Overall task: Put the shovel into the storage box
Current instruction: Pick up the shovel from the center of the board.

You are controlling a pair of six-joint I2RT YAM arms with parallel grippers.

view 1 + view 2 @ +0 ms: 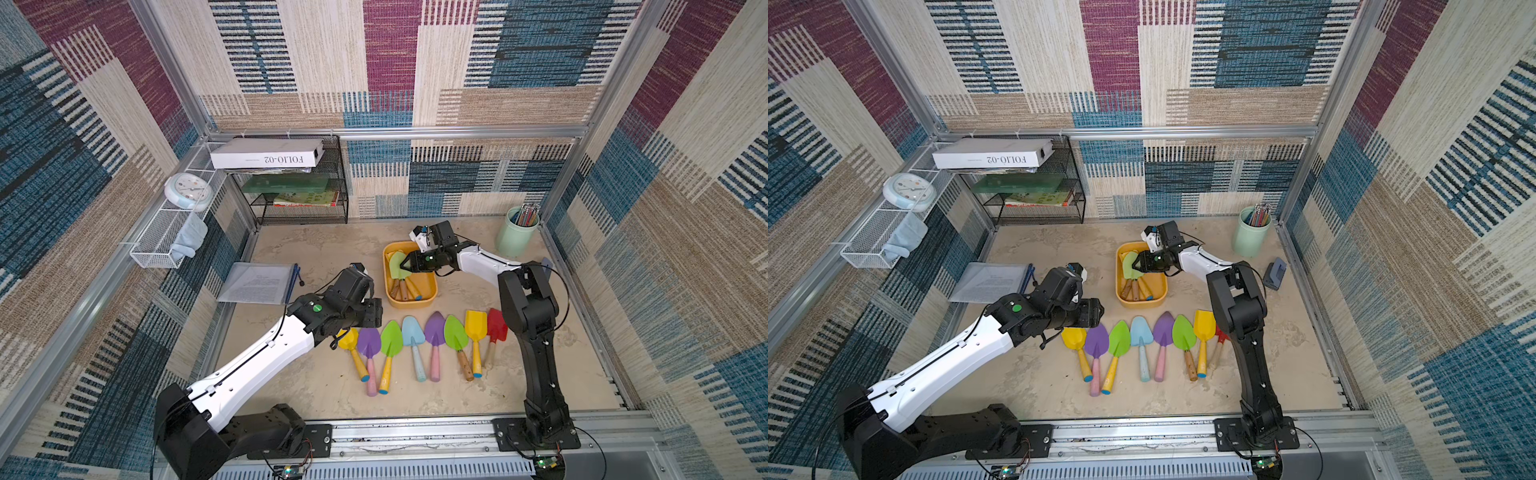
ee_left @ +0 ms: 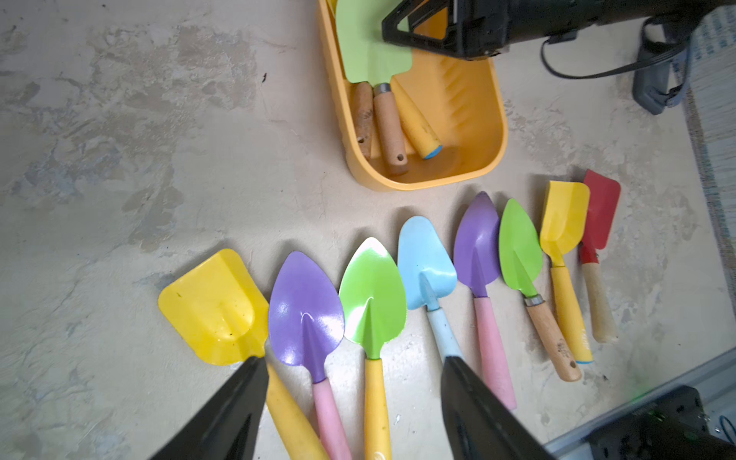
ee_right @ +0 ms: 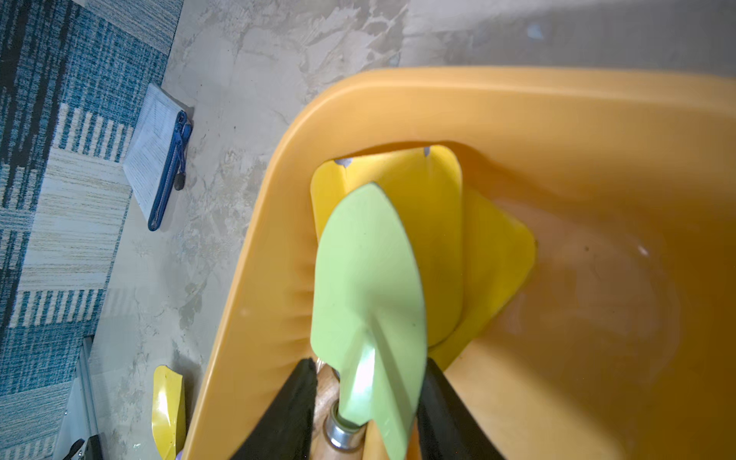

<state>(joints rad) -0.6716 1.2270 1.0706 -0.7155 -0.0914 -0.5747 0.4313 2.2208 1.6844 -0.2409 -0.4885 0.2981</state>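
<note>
Shovel [image 3: 366, 278] lies in the box [image 3: 517, 91], between the spread jaws of the right claw [image 3: 368, 364].
Three are in; eight wait in a row [image 2: 424, 259] beneath the left claw [image 2: 350, 362], spread, empty.

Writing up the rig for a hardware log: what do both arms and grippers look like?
Black joints, one glossy white link each. The left arm has a black cable clipped along its white shell; the right arm is mostly black. A green dot marks each wrist. The left gripper and right gripper are black tapered wedges.
</note>
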